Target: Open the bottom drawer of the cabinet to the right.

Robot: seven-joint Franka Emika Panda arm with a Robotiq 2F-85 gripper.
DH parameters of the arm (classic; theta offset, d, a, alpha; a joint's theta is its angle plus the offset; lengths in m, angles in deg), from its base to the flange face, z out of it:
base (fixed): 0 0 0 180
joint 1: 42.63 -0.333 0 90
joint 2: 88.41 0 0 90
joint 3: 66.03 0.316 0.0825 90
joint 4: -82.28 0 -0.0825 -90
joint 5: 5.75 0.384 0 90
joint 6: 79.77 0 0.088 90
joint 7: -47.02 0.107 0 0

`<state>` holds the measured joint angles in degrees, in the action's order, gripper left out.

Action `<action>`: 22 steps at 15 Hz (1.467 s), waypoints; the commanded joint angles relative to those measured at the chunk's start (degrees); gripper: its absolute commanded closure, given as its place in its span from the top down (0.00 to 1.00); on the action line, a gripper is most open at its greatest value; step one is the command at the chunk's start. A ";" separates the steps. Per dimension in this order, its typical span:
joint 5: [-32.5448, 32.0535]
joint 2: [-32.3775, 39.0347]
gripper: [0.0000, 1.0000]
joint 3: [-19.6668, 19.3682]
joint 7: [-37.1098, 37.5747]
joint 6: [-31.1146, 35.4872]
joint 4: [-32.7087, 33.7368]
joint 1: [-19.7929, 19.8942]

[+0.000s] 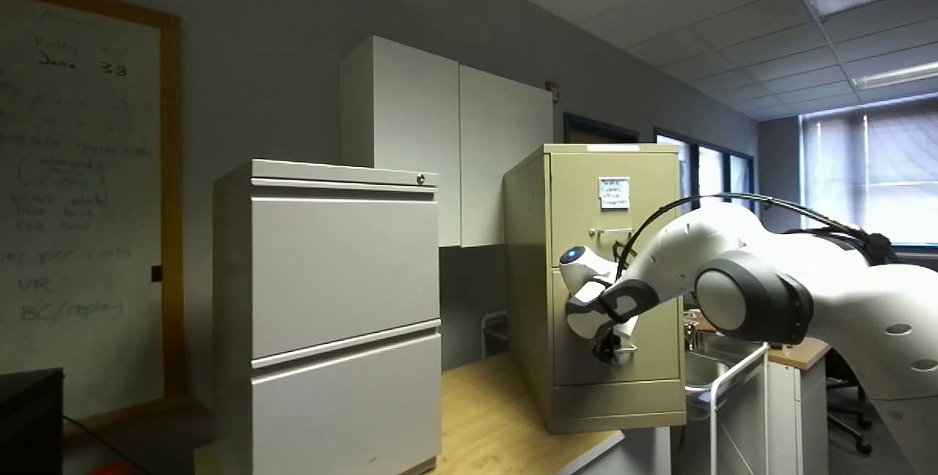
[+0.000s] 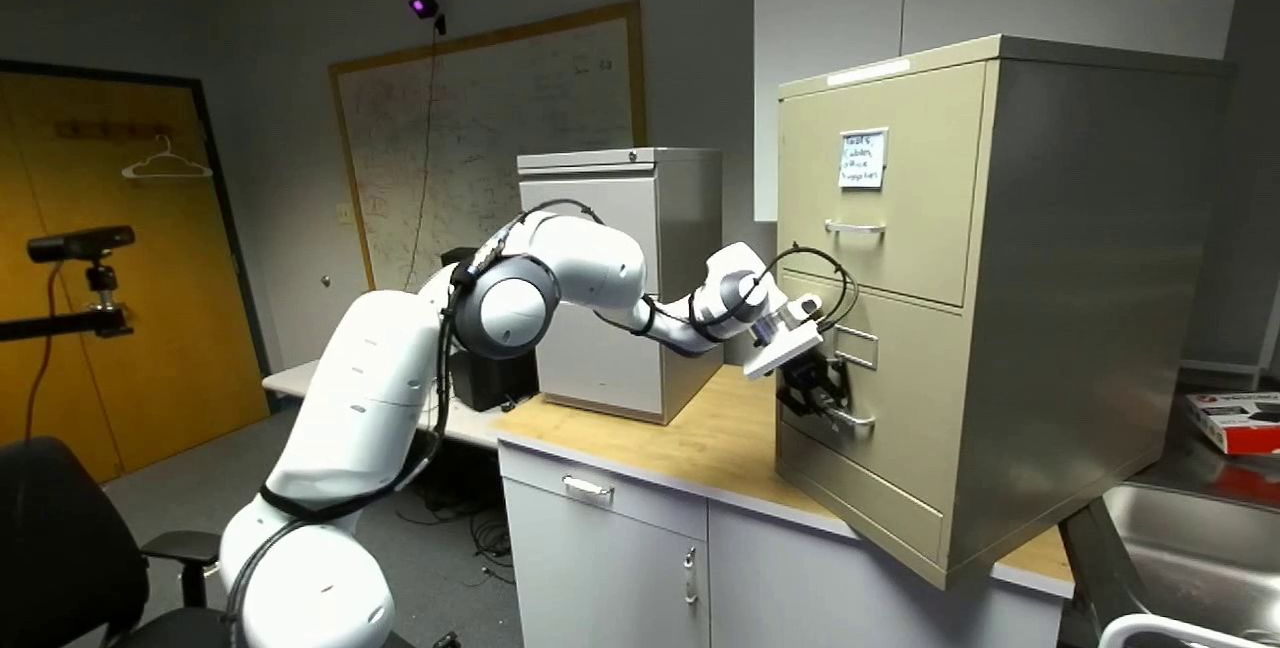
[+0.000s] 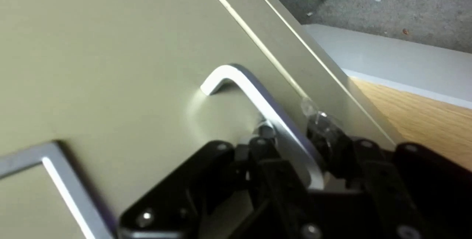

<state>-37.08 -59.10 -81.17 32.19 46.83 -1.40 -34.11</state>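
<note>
The tall tan cabinet (image 1: 524,299) stands on the wooden counter and also shows in an exterior view (image 2: 1080,278). Its bottom drawer (image 1: 659,343) is shut, with its front flush; it shows in an exterior view (image 2: 915,388) and fills much of the wrist view (image 3: 129,65). The silver bar handle (image 3: 254,91) of this drawer runs between my fingers. My gripper (image 3: 289,124) is open around the handle. The left finger is close to the bar and partly behind it; a gap shows between the bar and the right finger. The gripper is also at the handle in both exterior views (image 1: 612,352) (image 2: 828,410).
The pale grey two-drawer cabinet (image 1: 344,277) stands left of the tan cabinet on the wooden counter (image 2: 720,448). A sink (image 2: 1190,548) lies right of the tan cabinet. White wall cupboards (image 1: 418,130) hang behind. An empty label frame (image 3: 66,187) is on the drawer front.
</note>
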 commanded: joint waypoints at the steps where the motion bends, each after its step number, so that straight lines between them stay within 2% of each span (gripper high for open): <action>1: -5.34 7.22 0.05 -1.28 8.04 -9.27 6.60 -3.35; 7: -11.48 9.09 0.03 1.37 8.48 -14.99 6.74 -4.31; 16: -23.99 10.35 0.02 2.42 12.32 -19.98 2.76 -6.52; 22: -31.25 12.57 0.03 3.88 13.68 -26.71 2.76 -7.09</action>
<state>-70.70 -49.45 -80.11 43.22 27.94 3.67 -41.06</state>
